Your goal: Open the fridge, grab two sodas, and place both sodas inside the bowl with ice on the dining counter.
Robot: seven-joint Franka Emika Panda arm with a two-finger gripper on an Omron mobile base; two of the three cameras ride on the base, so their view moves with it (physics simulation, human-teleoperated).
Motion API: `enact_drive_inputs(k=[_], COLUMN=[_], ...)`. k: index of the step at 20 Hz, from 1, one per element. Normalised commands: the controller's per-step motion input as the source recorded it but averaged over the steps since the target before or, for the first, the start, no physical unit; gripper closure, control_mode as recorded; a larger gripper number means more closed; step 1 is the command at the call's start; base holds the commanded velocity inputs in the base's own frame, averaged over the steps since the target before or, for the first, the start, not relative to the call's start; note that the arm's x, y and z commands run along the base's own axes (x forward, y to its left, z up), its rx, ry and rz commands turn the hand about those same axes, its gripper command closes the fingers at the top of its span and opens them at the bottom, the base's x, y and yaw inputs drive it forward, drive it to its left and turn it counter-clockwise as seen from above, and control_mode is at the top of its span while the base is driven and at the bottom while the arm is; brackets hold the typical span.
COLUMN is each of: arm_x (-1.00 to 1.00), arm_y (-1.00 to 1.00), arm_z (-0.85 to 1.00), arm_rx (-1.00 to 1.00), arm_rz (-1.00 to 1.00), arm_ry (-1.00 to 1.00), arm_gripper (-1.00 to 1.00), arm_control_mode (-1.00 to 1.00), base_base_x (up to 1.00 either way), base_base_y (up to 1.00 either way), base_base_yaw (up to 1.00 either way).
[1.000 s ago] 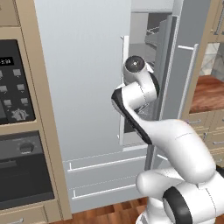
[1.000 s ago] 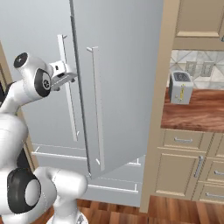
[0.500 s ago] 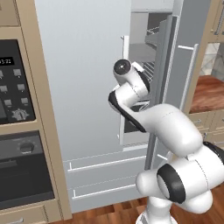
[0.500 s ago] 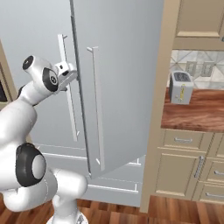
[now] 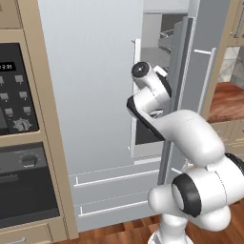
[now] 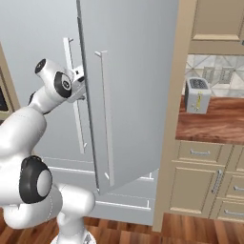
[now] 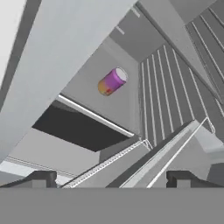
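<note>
The fridge (image 5: 90, 95) has its left door closed and its right door (image 6: 138, 95) swung partly out. My arm reaches into the gap between the doors, with the hand (image 6: 78, 85) at the open door's inner edge. My gripper (image 7: 112, 179) is open and holds nothing. It looks into the grey shelved interior. One soda, a small purple can (image 7: 112, 81), lies some way ahead of the fingertips (image 7: 41, 177) on a grey shelf. The bowl and the dining counter are out of view.
Black built-in ovens (image 5: 21, 157) in tan cabinetry stand left of the fridge. On the right, a wood-topped wall counter (image 6: 214, 124) carries a toaster (image 6: 197, 95) over tan drawers. Wire racks (image 7: 175, 87) and a door shelf rail (image 7: 144, 162) lie close to the hand.
The arm has folded differently, its elbow and lower body swinging left, while the wrist stays at the door gap. The jaws remain open.
</note>
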Motion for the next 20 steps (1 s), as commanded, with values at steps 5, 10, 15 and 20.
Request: enact_drive_inputs(k=[5, 10, 15, 20], arm_x=[-0.08, -0.69, -0.79, -0.55], arm_y=[-0.79, -0.67, -0.72, -0.95], arm_z=[0.00, 0.01, 0.06, 0.11], arm_rx=[0.00, 0.00, 0.00, 0.04], arm_rz=[-0.14, -0.16, -0.18, -0.15], arm_ry=[0.03, -0.03, -0.03, 0.00], arm_gripper=[-1.00, -1.00, -1.00, -1.00], arm_control_mode=[-1.00, -1.00, -1.00, -1.00], base_base_x=[0.00, 0.00, 0.00, 0.00], base_base_y=[0.00, 0.00, 0.00, 0.00], base_base_yaw=[0.00, 0.00, 0.00, 0.00])
